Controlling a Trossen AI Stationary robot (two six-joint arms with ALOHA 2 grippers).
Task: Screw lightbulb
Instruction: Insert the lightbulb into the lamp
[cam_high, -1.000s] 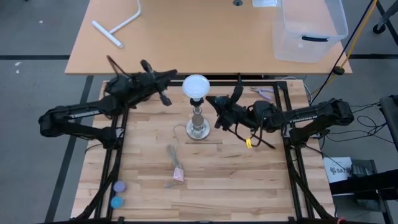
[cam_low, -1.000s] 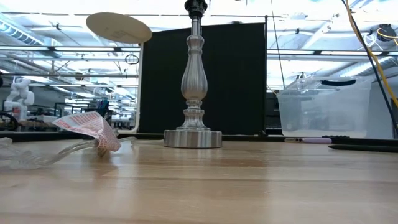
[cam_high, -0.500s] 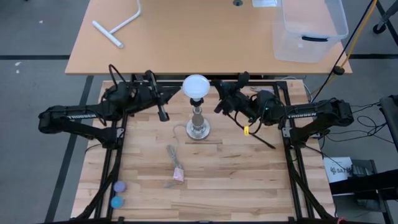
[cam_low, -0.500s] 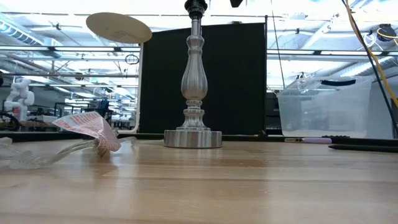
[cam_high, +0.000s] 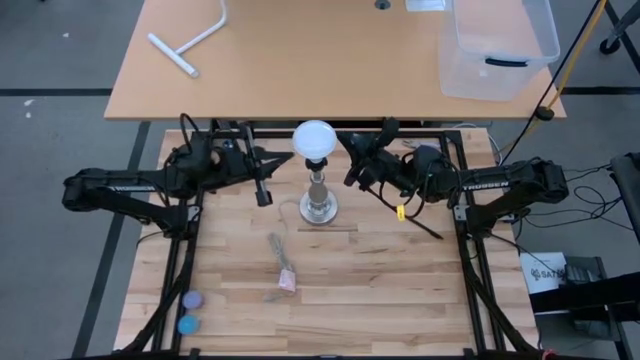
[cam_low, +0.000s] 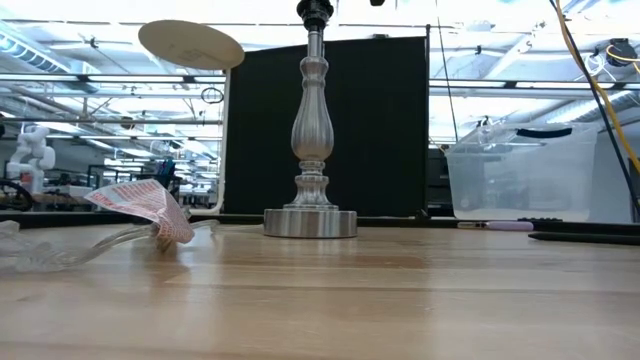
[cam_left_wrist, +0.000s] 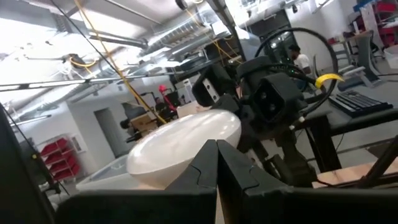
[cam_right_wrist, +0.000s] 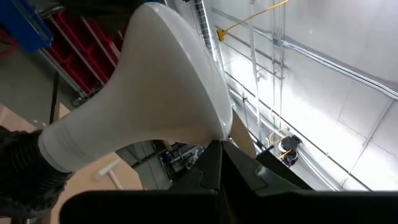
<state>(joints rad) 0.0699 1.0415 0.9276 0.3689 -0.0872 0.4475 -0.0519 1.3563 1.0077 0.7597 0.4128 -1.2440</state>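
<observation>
The white lightbulb (cam_high: 316, 140) sits base-down in the black socket (cam_low: 315, 10) on top of the upright metal lamp post (cam_low: 311, 120), whose round base (cam_high: 318, 210) rests on the wooden table. The bulb's globe shows in the left wrist view (cam_left_wrist: 186, 146), and its globe and neck in the right wrist view (cam_right_wrist: 155, 106). My left gripper (cam_high: 262, 180) is shut, left of the bulb and apart from it. My right gripper (cam_high: 350, 165) is shut, close beside the bulb on its right. The low view cuts the bulb off.
The lamp's clear cord with a red-and-white tag (cam_high: 285, 275) lies on the table near the post's base. Two small round discs (cam_high: 188, 312) lie at the near left corner. A clear bin (cam_high: 500, 45) and a white T-shaped piece (cam_high: 190, 40) are on the far table.
My left gripper has moved toward the table's near edge. My right gripper has gone from beside the post toward the far edge and up, to beside the bulb. The bulb and the post have stayed put.
</observation>
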